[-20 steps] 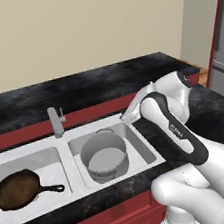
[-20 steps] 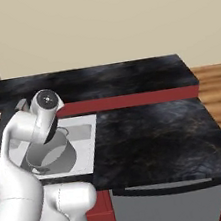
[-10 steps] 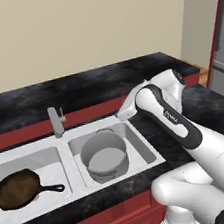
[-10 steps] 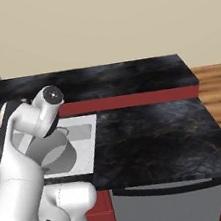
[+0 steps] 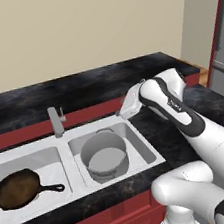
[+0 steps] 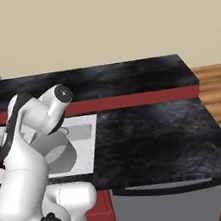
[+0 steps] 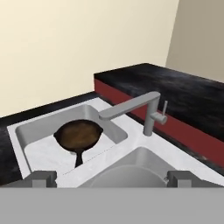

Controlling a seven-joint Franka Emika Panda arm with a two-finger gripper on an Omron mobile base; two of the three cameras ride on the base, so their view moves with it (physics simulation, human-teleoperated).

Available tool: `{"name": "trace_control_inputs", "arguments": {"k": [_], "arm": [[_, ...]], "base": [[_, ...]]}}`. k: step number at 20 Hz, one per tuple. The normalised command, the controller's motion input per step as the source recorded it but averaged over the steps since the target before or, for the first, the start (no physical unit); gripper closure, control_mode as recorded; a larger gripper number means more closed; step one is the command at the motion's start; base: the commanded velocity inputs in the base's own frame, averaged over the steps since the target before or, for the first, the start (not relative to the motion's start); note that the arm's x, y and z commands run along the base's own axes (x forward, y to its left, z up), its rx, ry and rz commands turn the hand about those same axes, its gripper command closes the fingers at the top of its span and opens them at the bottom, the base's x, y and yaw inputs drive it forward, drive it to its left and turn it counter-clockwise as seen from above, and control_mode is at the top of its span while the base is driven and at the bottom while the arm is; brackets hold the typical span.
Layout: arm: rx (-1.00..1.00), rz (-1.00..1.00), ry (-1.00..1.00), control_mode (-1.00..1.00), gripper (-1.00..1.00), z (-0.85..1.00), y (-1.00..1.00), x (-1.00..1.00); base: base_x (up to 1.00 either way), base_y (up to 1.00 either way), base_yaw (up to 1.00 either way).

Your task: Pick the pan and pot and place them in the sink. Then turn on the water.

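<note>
- Water is, as I judge it, the step in hand: the pan point(image 5: 18, 188) lies flat in the left basin and the pot point(image 5: 104, 156) stands upright in the right basin of the sink point(image 5: 145, 147), so both placements look done.
- My gripper point(image 7: 112, 178) hangs above the right basin with its jaws spread wide and nothing between them; the hand view looks across the sink toward the faucet point(image 7: 136, 110).
- To do this well, I should go for the small lever point(image 7: 164, 110) on the side of the faucet post, not the spout, and push it with one fingertip rather than clamp it.
- I should keep my hand above the pot's rim on the way over, since the pot sits just below me.
- Pan: round, shallow, dark brown, short black handle pointing toward the pot's basin.
- Pot: grey, tall, straight-sided, empty, with a small loop handle on its far rim.
- Faucet: short grey post on the far rim between the basins, its spout reaching out over the pan's basin.
</note>
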Motion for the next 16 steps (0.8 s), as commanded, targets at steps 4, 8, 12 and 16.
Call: {"name": "trace_control_inputs", "arguments": {"k": [4,8,12,16], "arm": [[0.03,0.04,-0.07,-1.00,-1.00,0.00,0.06,0.03],[0.04,0.00,-0.11,-1.00,-1.00,0.00,0.11,0.07],[0.06,0.00,-0.09,-1.00,-1.00,0.00,0.20,0.03],[0.10,0.00,-0.01,-1.00,-1.00,0.00,0.09,0.00]], "base": [[0.00,0.00,0.00],[0.00,0.00,0.00],[0.00,0.00,0.00],[0.00,0.00,0.00]]}}
